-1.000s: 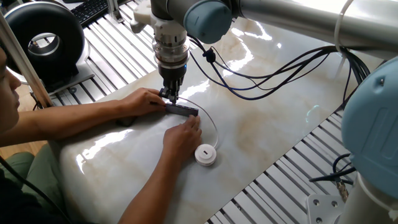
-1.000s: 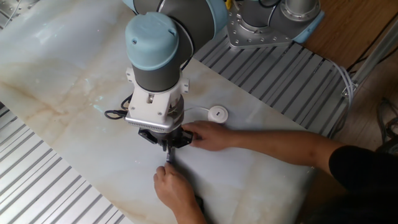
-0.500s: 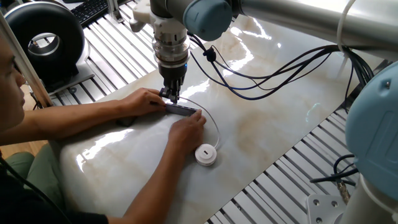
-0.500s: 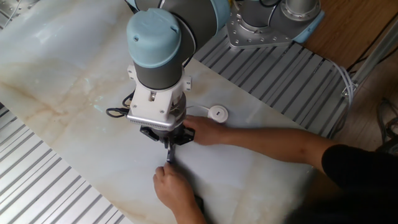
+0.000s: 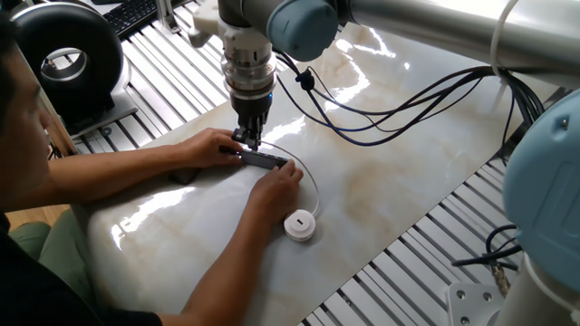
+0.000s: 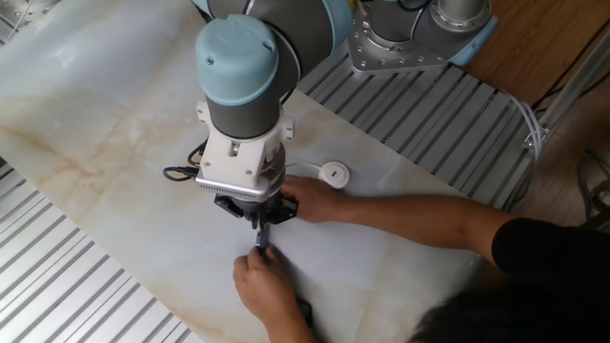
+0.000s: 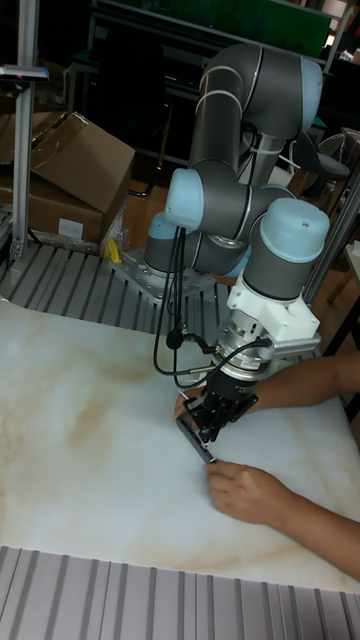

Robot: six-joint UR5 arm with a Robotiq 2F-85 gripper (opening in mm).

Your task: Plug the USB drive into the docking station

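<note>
Marble-patterned, the desk (image 5: 399, 172) carries everything near its front edge, with slatted metal panels around it. From the left of one fixed view, a person's hand (image 5: 210, 145) holds the left end of the docking station (image 5: 264, 160), a slim grey bar standing on its long edge. Directly above its left end hang the robot's fingers (image 5: 249, 139), drawn close together; whether they pinch anything cannot be told. A second hand (image 5: 275, 186) rests against the bar's near side. Farther right, toward the front edge, sits a round white device (image 5: 300, 225), its thin white cable (image 5: 314, 187) arcing back toward the bar.

Marble-patterned tabletop (image 5: 381, 181), black round fan (image 5: 63, 59) (far corner), keyboard (image 5: 136, 14), cardboard boxes (image 7: 70, 170)
</note>
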